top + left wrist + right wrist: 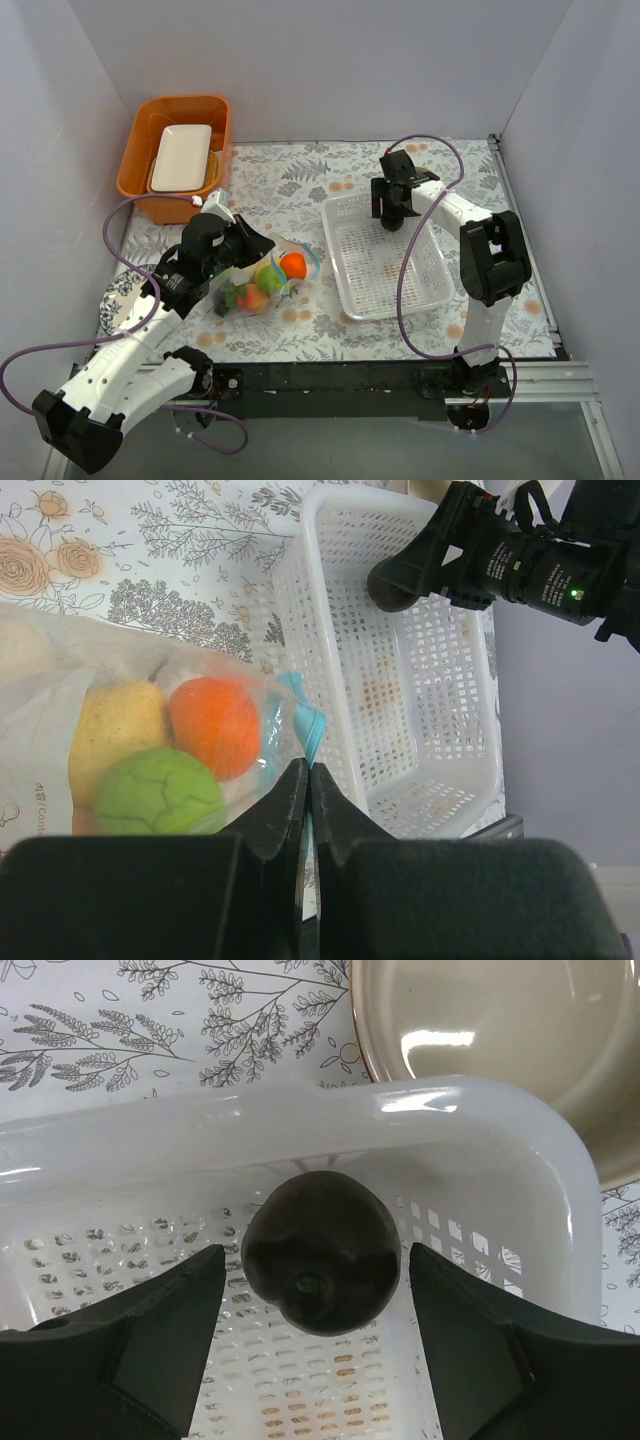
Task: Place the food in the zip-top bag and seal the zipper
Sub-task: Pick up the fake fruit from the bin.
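In the top view, our left gripper [258, 246] sits at the mouth of the zip-top bag [232, 284], which lies left of the bench's centre, toward the near edge. Most of the food [252, 298] is already in the bag. The white basket [436, 282] stands right of centre. Our right gripper [392, 215] hangs over the basket's far end.

In the left wrist view, the left fingers are pressed together. They pinch the bag's edge just where the teal zipper [304, 720] runs down into them. An orange [214, 726], a green piece [160, 791] and a yellow piece [115, 730] lie inside the bag, close behind that strip. We judge this hand's job is to hold the mouth up and steady, so it should not tug or let the film sag shut.

In the right wrist view, the dark plum [318, 1245] sits against the basket's end wall. The right fingers are spread on either side of it, with a gap showing at each flank, so nothing is gripped yet. A beige bowl [500, 1040] lies just beyond the rim.

To do this step well, we should centre on the plum's widest part and close gently, because it is round and smooth and may squirt out. Then we lift straight up clear of the rim before crossing toward the bag.
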{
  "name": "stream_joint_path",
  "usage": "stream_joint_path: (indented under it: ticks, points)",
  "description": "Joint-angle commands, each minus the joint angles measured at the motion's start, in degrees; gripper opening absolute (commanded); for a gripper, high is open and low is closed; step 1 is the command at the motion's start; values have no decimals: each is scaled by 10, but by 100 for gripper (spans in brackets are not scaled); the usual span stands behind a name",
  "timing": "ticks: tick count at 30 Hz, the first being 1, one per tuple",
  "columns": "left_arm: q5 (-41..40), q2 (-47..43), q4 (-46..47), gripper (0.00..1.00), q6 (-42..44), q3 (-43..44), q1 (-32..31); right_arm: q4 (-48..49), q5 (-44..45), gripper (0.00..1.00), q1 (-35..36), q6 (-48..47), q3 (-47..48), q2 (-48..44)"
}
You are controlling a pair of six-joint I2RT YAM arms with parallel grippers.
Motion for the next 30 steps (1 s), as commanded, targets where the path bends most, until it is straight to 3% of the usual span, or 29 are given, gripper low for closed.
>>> stream_joint_path:
  ticks: [1,7,19,25,30]
  points:
    - [3,-16,6,0,0,4,1,26,3,79,-5,-22,23,9]
    - [6,-12,5,0,1,6,1,0,-9,71,-5,-25,39,29]
    - [6,-13,11,0,-10,3,1,32,-110,70,-3,-30,-73,-42]
    - [12,-10,17,0,-14,-1,1,29,-180,79,14,-62,-111,-71]
    - [16,-8,18,0,-13,-3,1,24,-165,88,46,-86,-144,-87]
